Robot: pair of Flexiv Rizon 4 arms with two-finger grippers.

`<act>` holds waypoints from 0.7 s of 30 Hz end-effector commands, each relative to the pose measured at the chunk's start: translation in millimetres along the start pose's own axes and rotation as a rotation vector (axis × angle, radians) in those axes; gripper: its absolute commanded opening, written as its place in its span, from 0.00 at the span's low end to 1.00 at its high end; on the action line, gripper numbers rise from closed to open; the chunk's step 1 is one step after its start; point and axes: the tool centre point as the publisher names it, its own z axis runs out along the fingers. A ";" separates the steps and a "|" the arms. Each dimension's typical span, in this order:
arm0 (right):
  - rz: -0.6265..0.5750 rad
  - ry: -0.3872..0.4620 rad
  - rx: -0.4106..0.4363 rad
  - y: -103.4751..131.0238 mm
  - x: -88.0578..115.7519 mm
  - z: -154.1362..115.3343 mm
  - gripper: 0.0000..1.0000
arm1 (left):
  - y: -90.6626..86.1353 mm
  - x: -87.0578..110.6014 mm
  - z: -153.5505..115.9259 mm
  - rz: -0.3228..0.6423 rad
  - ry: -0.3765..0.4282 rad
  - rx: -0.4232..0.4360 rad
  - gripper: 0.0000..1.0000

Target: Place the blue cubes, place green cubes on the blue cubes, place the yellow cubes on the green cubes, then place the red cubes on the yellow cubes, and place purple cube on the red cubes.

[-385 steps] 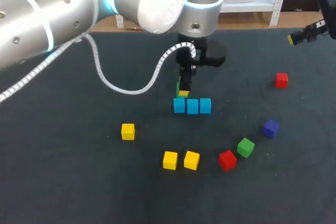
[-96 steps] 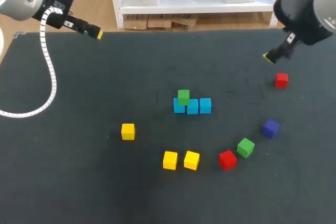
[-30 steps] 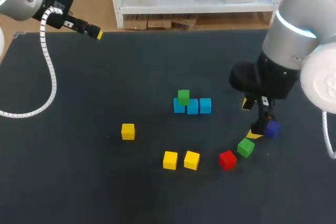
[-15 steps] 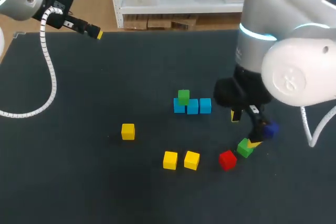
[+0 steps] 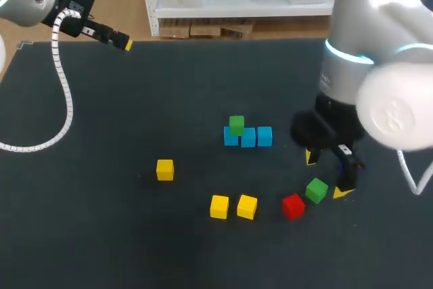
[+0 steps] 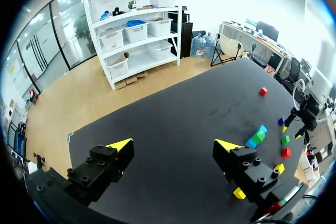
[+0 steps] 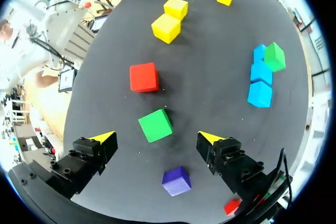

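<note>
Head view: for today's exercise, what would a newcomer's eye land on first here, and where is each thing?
The bulky right arm fills the right side of the table, its right gripper hanging open just above a loose green cube, with a red cube beside it. At the middle, a row of three blue cubes carries a second green cube on its left end.
</note>
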 end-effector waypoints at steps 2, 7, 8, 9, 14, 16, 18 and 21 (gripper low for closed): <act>-0.048 0.035 0.056 -1.4 -2.8 19.6 1.00 | 0.8 0.4 0.4 0.001 -0.003 0.004 1.00; -0.086 0.020 0.073 -3.9 -6.2 23.8 1.00 | 0.8 0.4 0.4 0.001 -0.003 0.004 1.00; -0.088 0.020 0.078 -4.4 -6.6 23.8 1.00 | 0.8 0.4 0.4 0.001 -0.003 0.004 1.00; -0.089 0.021 0.080 -4.7 -6.9 23.8 1.00 | 0.8 0.4 0.4 0.001 -0.003 0.004 1.00; -0.092 0.041 0.091 -7.3 -6.6 23.0 1.00 | 0.8 0.4 0.4 0.001 -0.003 0.004 1.00; -0.093 0.040 0.100 -8.3 -6.3 21.9 1.00 | 0.8 0.4 0.4 0.001 -0.003 0.004 1.00; -0.092 0.047 0.101 -10.6 -5.8 21.7 1.00 | 0.8 0.4 0.4 0.001 -0.003 0.004 1.00; -0.097 0.056 0.097 -12.1 -6.6 23.7 1.00 | 0.8 0.4 0.4 0.001 -0.003 0.004 1.00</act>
